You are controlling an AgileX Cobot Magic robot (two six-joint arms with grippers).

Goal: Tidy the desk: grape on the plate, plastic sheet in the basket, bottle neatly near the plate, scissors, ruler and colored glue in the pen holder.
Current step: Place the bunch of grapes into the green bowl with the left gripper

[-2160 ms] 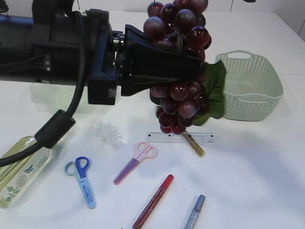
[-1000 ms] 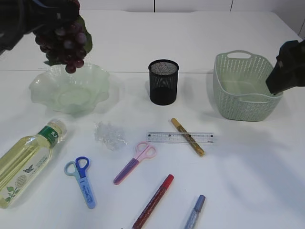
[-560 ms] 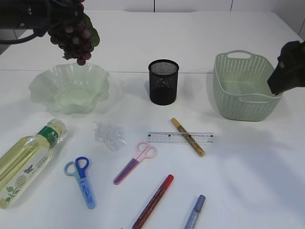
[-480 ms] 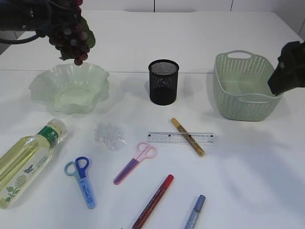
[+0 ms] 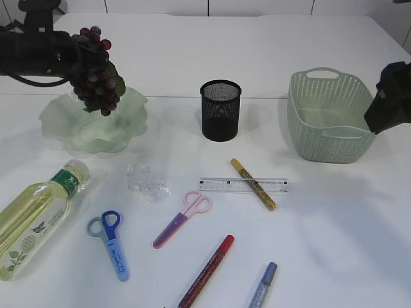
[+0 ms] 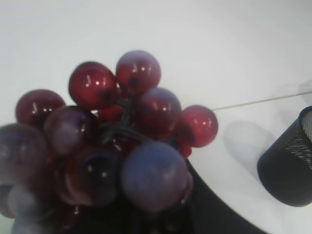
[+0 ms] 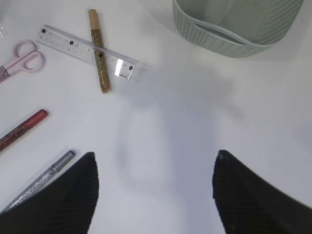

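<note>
Hanging from the left gripper (image 5: 82,56), the grapes (image 5: 96,77) sit over the plate (image 5: 64,122) near the worktop's back left corner — whether the lowest berries touch the plate cannot be told. The left jaws are clamped on the bunch; in the left wrist view the grapes (image 6: 112,146) fill the lower left, with the pen holder (image 6: 290,165) at the right edge.

The right gripper (image 7: 156,195) hovers above the worktop's right side with its fingers (image 7: 63,200) wide apart and nothing between them. In the exterior view it shows only as a dark shape at the right edge, beside the basket (image 5: 334,122).

The pen holder (image 5: 220,110) stands upright at the back middle, between plate and basket. The bottle (image 5: 35,218) lies on its side at the left edge, cap toward the plate. The plastic sheet (image 5: 146,181) is crumpled just in front of the plate. Near the middle the ruler (image 5: 243,185) lies flat, with a gold glue pen (image 5: 252,184) across it. Pink scissors (image 5: 183,217) lie just left of the ruler, blue scissors (image 5: 112,242) further left toward the front. A red glue pen (image 5: 207,269) and a silver glue pen (image 5: 262,285) lie at the front edge.
</note>
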